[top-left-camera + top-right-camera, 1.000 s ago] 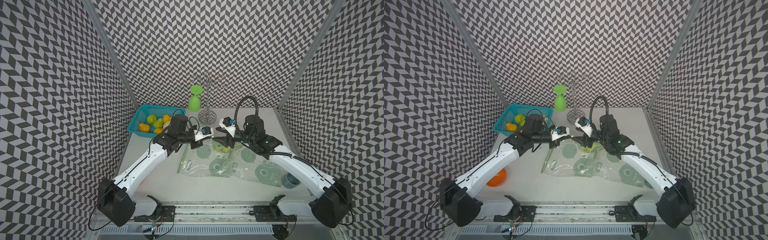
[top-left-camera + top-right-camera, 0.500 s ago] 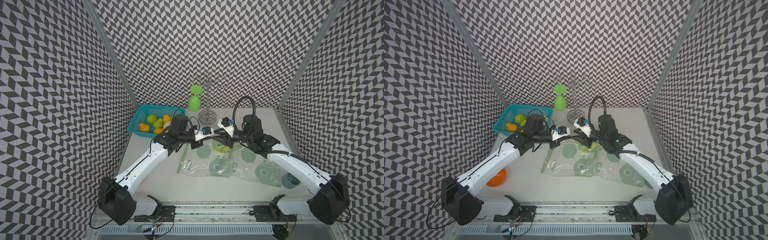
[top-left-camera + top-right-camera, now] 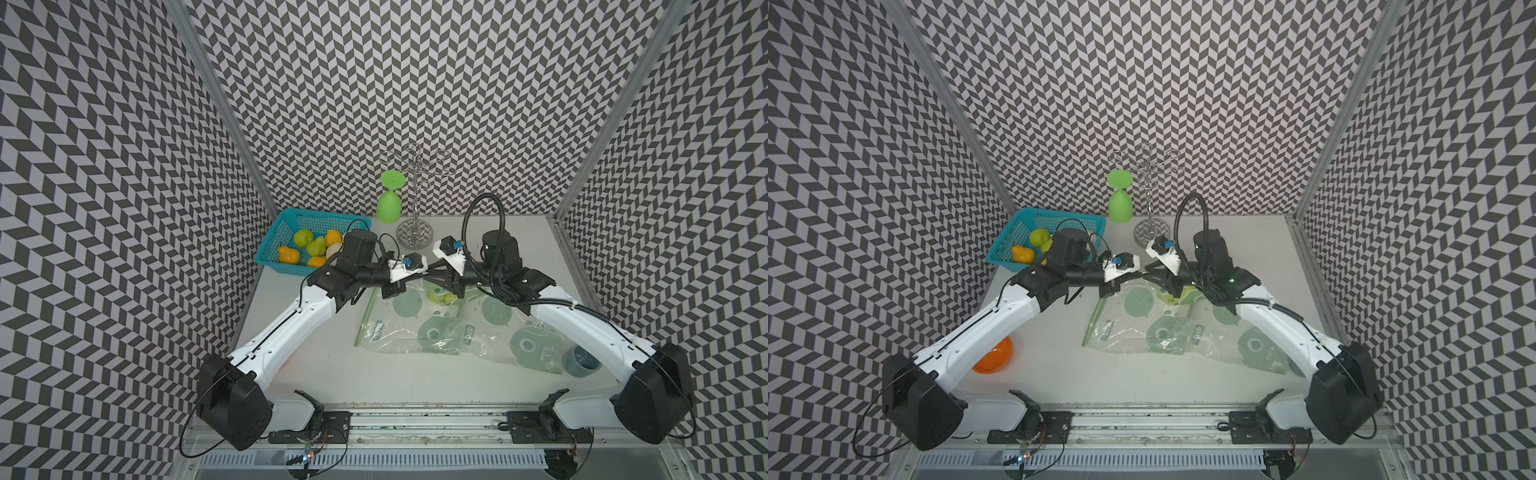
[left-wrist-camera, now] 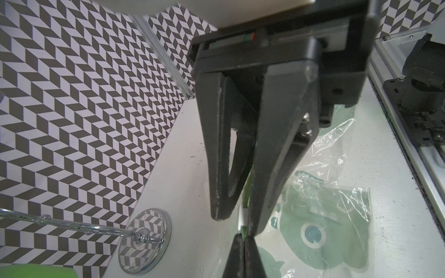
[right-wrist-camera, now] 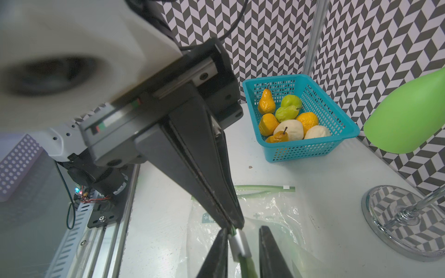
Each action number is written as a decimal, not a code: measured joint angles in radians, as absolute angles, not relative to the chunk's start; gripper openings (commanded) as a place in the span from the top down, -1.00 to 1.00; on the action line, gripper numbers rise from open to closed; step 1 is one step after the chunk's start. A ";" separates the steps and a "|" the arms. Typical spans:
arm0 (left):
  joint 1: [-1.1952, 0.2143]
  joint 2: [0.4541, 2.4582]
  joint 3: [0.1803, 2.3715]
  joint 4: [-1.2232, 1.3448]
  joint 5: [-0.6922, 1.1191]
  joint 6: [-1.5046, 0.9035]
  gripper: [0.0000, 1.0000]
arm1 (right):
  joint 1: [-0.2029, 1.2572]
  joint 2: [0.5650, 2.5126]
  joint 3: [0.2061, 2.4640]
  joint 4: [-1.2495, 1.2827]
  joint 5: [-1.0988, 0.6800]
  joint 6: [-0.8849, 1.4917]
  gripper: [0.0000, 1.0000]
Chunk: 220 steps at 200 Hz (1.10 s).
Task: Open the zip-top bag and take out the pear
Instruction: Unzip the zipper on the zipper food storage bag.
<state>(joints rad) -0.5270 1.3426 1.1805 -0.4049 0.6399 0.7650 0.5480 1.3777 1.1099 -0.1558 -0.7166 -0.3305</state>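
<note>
Since a second ago, our right gripper [image 5: 243, 229] has narrowed around the white slider [image 5: 239, 243], jaws still apart. Just beside it, our left gripper [image 5: 234, 225] pinches the zip strip [image 5: 265, 188], which runs on toward our right arm [image 3: 561, 316]. The pear [image 3: 440, 296] lies inside the zip-top bag [image 3: 415, 345] below.

I've got both arms reaching inward, forearms converging so the claws meet tip to tip; left arm [image 3: 291, 324] runs low and near level, left claw [image 5: 234, 222] pinched fully shut; right arm [image 3: 582, 324] mirrors it from opposite; right claw [image 5: 243, 232] has jaws close together, a slim gap showing between them
</note>
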 measured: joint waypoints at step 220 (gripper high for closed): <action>-0.409 1.388 1.210 -0.273 0.655 0.596 1.00 | 0.534 1.218 1.005 -0.121 -0.373 -0.225 1.00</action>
<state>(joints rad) -0.4088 1.3876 1.2102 -0.2729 0.6552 0.5957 0.5343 1.2179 1.0046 -0.1215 -0.3729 -0.2253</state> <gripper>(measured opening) 0.051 0.086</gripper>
